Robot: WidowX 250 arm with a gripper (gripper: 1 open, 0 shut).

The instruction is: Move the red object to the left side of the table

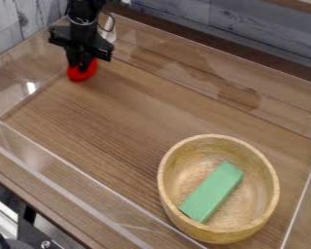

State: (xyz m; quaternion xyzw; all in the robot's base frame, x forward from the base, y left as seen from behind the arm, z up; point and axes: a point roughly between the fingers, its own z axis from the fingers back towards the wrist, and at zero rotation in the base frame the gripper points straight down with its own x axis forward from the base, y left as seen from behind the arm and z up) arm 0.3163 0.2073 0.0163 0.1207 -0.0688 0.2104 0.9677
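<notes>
The red object (79, 70) sits on the brown wood-grain table (145, 117) at the far left, close to the left acrylic wall. My black gripper (82, 61) points down right over it, and its fingers close around the top of the red object, which rests on the tabletop. The upper part of the toy is hidden by the fingers.
A round wooden bowl (253, 216) stands at the front right and holds a green block (213, 191). Clear acrylic walls (16, 68) edge the table on all sides.
</notes>
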